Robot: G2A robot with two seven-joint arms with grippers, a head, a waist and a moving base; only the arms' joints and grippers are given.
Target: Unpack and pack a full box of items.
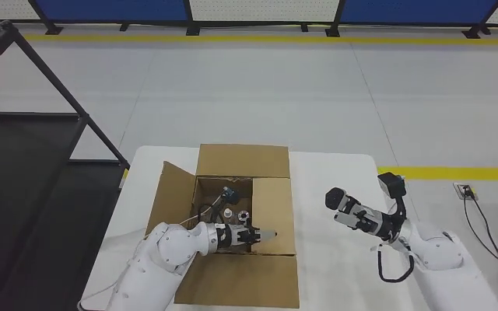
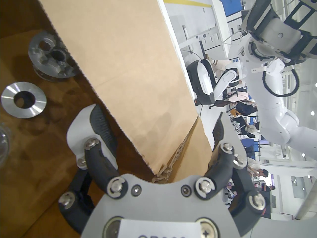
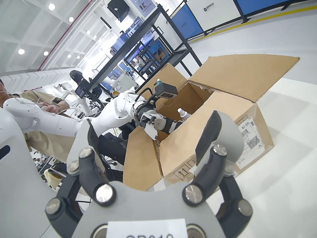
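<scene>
- So, unpacking looks barely begun to us; the box (image 1: 274,210) sits open toward the table's (image 1: 334,272) left edge, with a metal ring (image 2: 23,100), a machined hub (image 2: 50,59) and a white bottle (image 3: 183,112) inside
- left gripper (image 2: 158,115) gapes wide astride the box's right flap; right gripper (image 3: 152,122) wide too, holding nothing, near the table's right edge
- clear thing (image 2: 3,144) beside the ring is cut off; we can't tell what it is
</scene>
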